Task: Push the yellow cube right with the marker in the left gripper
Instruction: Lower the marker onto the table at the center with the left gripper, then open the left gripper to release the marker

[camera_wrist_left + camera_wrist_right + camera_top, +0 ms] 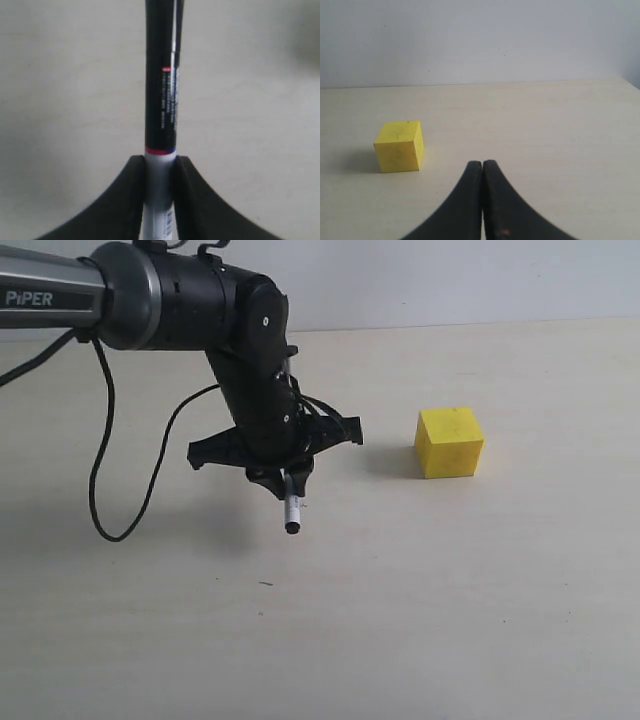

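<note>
The yellow cube [450, 442] sits on the table at the right of the exterior view, and it also shows in the right wrist view [400, 146]. My left gripper [283, 475] hangs to the cube's left, well apart from it, and is shut on the marker [292, 512]. The marker's white barrel and black end stick out below the fingers. In the left wrist view the marker [161, 100] is clamped at its white barrel and its long black cap points away from the left gripper [160, 162]. My right gripper [483, 165] is shut and empty, well away from the cube.
A black cable [100, 470] loops down from the left arm to the pale table [400, 620]. A white wall [480, 40] stands behind the table's far edge. The right arm is outside the exterior view.
</note>
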You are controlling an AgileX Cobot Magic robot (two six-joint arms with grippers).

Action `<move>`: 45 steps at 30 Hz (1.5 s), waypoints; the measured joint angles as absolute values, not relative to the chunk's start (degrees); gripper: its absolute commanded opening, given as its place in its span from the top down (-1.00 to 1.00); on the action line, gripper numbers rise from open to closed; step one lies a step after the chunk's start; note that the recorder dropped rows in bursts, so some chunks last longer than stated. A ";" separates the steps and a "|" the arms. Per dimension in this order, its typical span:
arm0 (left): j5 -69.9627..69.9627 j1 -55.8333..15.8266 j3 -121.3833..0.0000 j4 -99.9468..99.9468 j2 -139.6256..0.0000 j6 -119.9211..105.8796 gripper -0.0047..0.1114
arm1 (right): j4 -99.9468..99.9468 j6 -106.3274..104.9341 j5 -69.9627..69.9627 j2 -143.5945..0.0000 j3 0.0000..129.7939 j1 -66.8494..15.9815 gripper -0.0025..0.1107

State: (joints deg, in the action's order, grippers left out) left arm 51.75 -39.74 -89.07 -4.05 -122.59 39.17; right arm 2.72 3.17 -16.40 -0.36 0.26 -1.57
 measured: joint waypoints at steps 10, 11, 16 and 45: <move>49.02 -39.74 -89.07 -4.05 -124.77 39.38 0.92 | 2.72 3.17 -16.40 -0.36 0.26 -1.57 0.96; 48.93 -39.74 -89.07 -4.05 -124.77 39.61 0.92 | 2.72 3.17 -16.40 -0.36 0.26 -1.57 0.96; 48.93 -39.74 -89.07 -4.05 -124.90 40.47 0.92 | 2.72 3.17 -16.40 -0.36 0.26 -1.57 0.96; 46.45 -39.68 -89.10 -4.81 -127.24 40.95 -0.10 | 2.72 3.17 -16.40 -0.36 0.26 -1.57 0.96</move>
